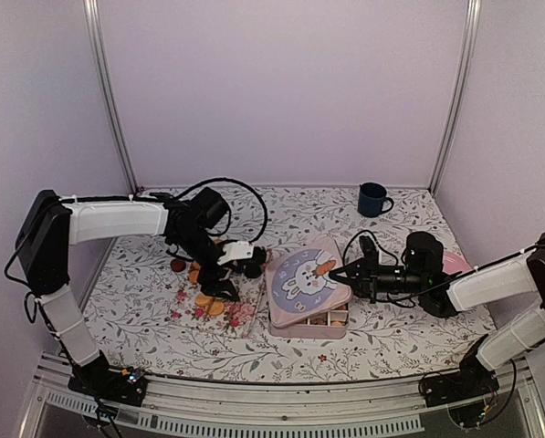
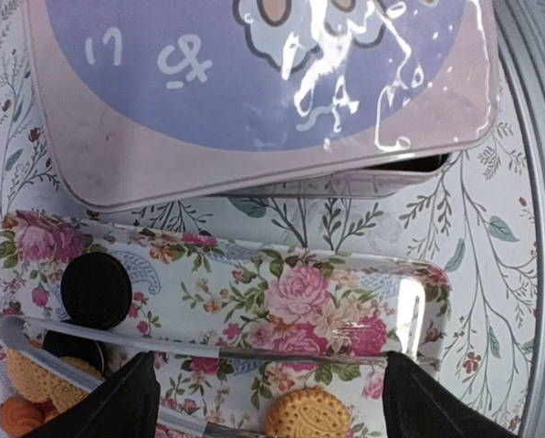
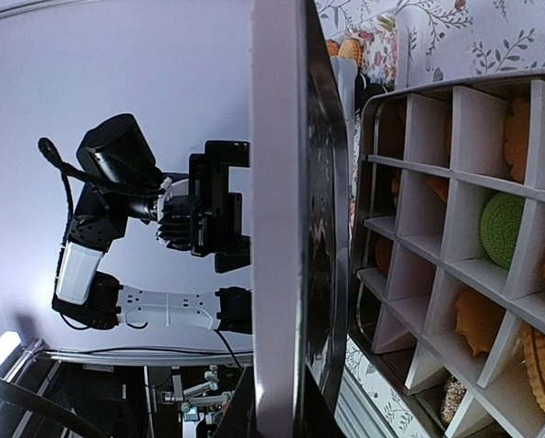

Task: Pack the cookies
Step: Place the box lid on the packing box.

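**While lid hangs on one pinch, a slip could shut the tin mid-pack**

Since the right claw (image 1: 338, 271) is clenched on only the thin right-hand rim of the lid (image 1: 301, 278), propping it tilted above the tin (image 1: 310, 327), the hold looks marginal. It's smooth painted metal w/ a small contact patch, so the lid could slide out & drop. If that happens w/ the other arm reaching in, the arm gets knocked or a cookie gets crushed. Can't tell whether the lid is hinged; if not, it could fall clear onto the surface (image 1: 391, 338).

The left claw (image 1: 222, 290) hovers left of the tin w/ fingers spread, grasping nothing. Some cookies (image 2: 309, 415) lie on the floral tray (image 2: 299, 301) just left of the tin. One golden cookie sits below, btwn the fingers, & black and orange ones are bunched at one end of the tray. Several more already sit inside the tin, incl. a green one (image 3: 502, 228), in cells btwn the white dividers (image 3: 455, 246).

Other risks:
- Flat discs on a flat tray are poor to pinch. A cookie could skid, snap, or shove its neighbours.
- A push on the tray could slide it against the tin, jolting the lid.
- The gap under the lid looks tight, so an approach from the left may clip it.
- Some cells are taken, so a drop onto a divider or into a full cell leaves a cookie proud & poss. stops the lid closing.
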{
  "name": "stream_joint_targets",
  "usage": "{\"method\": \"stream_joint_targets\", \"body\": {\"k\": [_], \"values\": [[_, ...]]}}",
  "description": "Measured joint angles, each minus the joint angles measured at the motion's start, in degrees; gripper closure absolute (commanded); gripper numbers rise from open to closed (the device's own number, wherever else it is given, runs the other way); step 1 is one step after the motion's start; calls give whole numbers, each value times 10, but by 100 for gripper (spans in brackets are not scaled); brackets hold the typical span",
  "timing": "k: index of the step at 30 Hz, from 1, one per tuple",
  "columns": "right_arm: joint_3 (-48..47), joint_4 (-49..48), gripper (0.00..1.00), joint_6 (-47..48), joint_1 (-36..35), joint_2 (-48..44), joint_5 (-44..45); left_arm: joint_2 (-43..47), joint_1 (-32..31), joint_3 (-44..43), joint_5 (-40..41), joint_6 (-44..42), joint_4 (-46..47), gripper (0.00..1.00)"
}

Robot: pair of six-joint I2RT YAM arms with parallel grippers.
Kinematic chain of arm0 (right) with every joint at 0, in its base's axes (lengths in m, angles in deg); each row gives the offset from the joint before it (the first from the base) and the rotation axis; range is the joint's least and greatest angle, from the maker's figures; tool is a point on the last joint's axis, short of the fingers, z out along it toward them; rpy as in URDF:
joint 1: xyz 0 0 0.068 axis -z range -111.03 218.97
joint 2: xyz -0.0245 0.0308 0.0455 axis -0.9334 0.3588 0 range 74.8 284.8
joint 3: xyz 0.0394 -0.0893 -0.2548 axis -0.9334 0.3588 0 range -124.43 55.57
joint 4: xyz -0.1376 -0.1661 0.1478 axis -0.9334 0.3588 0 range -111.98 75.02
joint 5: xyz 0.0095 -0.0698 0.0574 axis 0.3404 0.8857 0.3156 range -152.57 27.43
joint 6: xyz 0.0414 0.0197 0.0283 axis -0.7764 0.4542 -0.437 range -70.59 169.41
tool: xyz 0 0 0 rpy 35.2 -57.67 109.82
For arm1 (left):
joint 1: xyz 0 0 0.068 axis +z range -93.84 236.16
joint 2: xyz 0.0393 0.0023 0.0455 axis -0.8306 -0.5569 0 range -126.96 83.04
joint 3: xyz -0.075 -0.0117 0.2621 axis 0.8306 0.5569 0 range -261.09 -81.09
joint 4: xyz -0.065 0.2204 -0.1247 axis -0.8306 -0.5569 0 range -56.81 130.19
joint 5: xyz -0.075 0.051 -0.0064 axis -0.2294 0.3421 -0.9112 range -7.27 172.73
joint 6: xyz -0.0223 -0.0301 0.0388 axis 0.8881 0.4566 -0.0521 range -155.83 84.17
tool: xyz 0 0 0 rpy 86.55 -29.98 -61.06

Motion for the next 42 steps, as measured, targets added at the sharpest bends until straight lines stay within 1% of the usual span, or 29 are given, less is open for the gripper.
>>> {"method": "stream_joint_targets", "body": {"k": [1,3,4,10,14,18,23,30,35,42], "values": [[0,-4,83,1,0,4,0,-7,-5,-1,0,4,5,17],[0,-5,72,2,2,11,0,-21,-14,-5,-1,12,16,18],[1,-4,70,-1,3,14,0,-27,-17,-8,-1,14,19,18],[18,8,66,12,12,20,0,-64,-41,-24,0,29,45,23],[19,21,63,22,13,21,0,-87,-53,-30,5,40,61,24],[18,52,63,40,16,14,1,-88,-53,-31,11,52,74,25],[0,153,61,83,22,-24,12,-88,-54,-31,14,60,86,26],[-99,354,57,194,24,-78,66,-84,-60,-31,24,62,96,26],[-158,454,56,261,22,-74,110,-66,-64,-29,33,65,106,26],[-232,521,56,308,-7,-6,164,-52,-68,-26,39,74,121,25]]}}
